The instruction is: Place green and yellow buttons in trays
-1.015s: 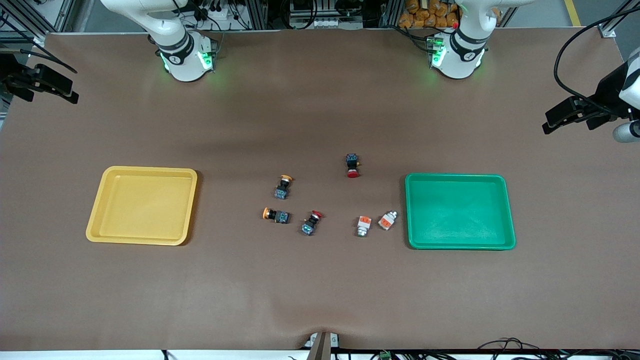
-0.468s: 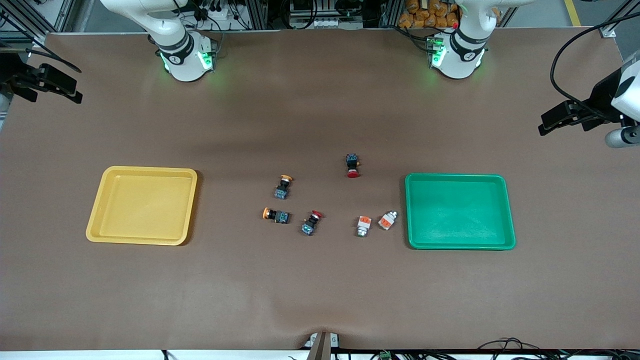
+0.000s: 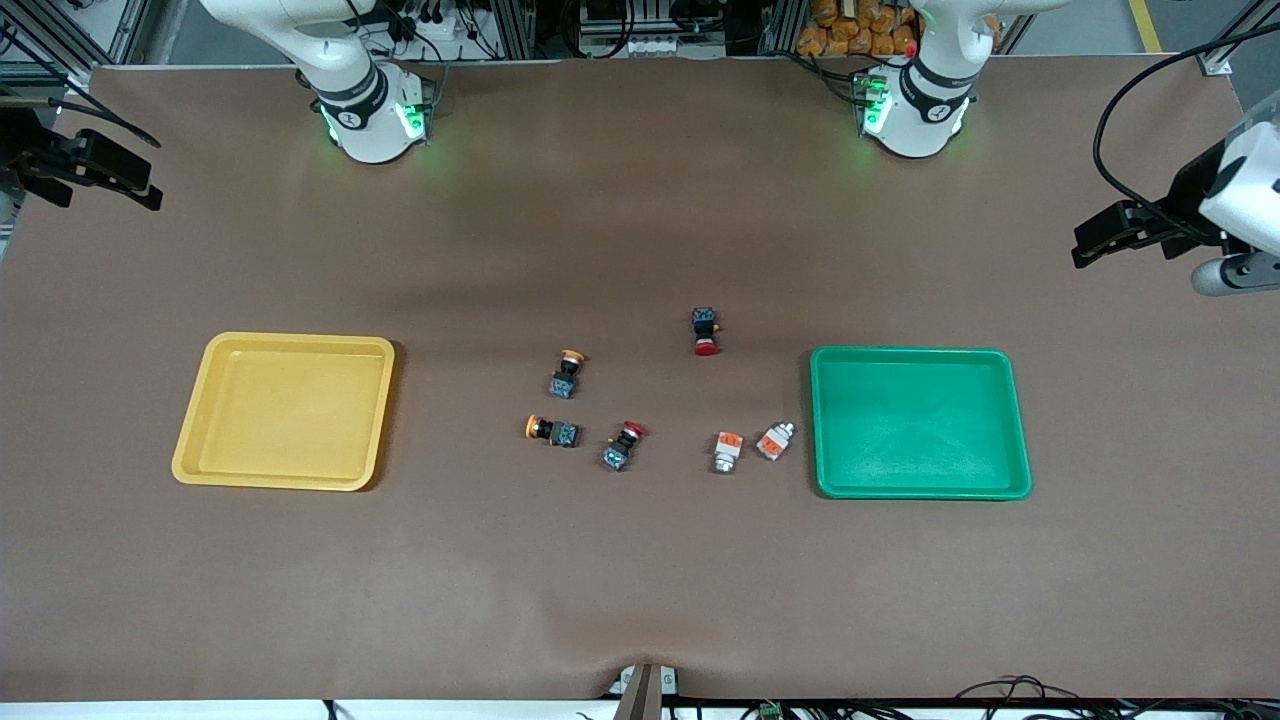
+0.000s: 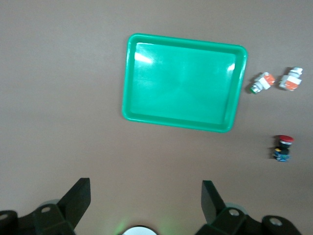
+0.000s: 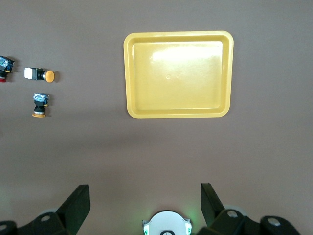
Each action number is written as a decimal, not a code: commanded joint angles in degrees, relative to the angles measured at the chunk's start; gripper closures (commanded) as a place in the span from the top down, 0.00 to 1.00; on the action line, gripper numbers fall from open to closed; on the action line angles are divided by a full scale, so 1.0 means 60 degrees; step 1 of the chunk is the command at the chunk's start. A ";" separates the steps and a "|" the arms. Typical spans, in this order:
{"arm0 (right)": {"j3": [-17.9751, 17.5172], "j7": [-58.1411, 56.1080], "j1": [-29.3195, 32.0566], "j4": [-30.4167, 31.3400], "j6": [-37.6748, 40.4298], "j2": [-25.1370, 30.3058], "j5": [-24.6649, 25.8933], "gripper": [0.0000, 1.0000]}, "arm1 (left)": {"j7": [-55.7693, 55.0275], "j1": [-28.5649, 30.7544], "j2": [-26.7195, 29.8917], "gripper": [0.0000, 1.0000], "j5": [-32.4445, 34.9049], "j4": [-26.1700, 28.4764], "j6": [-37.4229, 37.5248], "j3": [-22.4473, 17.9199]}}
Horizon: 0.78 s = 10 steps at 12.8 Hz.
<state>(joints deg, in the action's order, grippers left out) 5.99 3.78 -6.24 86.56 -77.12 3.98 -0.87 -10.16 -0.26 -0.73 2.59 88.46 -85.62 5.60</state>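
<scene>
Front view: my left pincer [image 3: 1085,250] hangs spread over the worktop [image 3: 640,580] edge at its arm's end, my right pincer [image 3: 150,195] likewise spread at the opposite edge. Neither holds anything. Two white buttons [image 3: 748,447] with orange blocks lie beside the green tray [image 3: 1020,420], nearest my left arm; two yellow buttons [image 3: 560,400], black-bodied, lie mid-worktop toward the yellow tray [image 3: 195,420]. Both trays are empty.

White arms [image 3: 345,70] with black bands, green base lights, black cables.
</scene>
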 commanded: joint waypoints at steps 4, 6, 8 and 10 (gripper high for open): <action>0.0012 -0.0045 -0.0203 0.0031 -0.0242 -0.0047 -0.0046 1.00 | -0.0108 0.0028 -0.0755 1.00 -0.0180 -0.0183 -0.0346 0.0166; -0.0003 -0.0030 -0.0408 0.0046 -0.0242 -0.0105 -0.0089 1.00 | -0.0108 -0.0059 -0.1035 1.00 -0.0167 -0.0212 -0.0815 0.0151; -0.0003 -0.0001 -0.0628 0.0031 -0.0256 -0.0164 -0.0104 1.00 | -0.0123 -0.0074 -0.1458 1.00 -0.0094 -0.0227 -0.1036 0.0151; -0.0003 0.0014 -0.0819 0.0046 -0.0257 -0.0165 -0.0133 1.00 | -0.0123 -0.0118 -0.1927 1.00 -0.0182 -0.0474 -0.1037 0.0166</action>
<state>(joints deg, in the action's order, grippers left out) 5.68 3.73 -10.08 86.66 -78.34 2.80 -1.01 -10.23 -0.58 -9.61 2.26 88.37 -92.13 6.46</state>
